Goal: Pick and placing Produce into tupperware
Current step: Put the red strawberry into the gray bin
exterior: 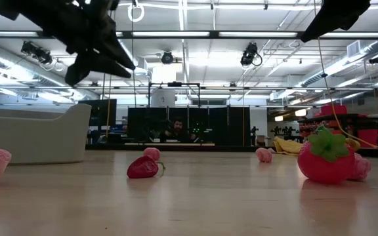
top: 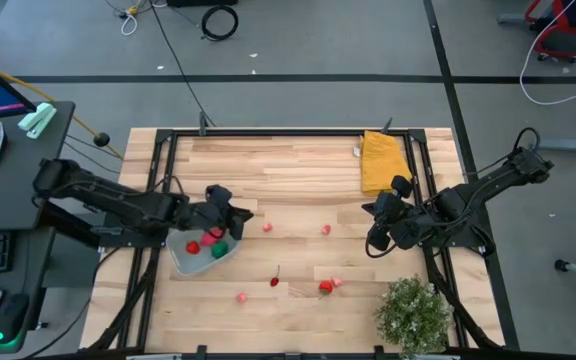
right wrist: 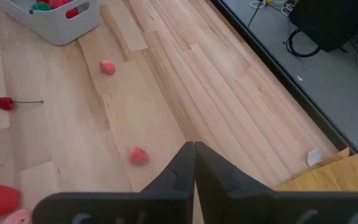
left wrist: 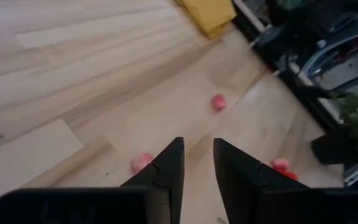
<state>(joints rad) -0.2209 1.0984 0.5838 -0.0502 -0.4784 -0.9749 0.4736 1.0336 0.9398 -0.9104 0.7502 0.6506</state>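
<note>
left claw: slightly open, empty, at tupperware rim
right claw: closed, empty, waiting
risk: pink piece rolls if nudged

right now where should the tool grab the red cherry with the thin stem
Grip the cherry across its round red body, coming straight down from above. It lies flat on the bare table with its thin stem out to one side; the stem looks too slender to pinch reliably. Set the fingers crosswise to the stem, probably.
</note>
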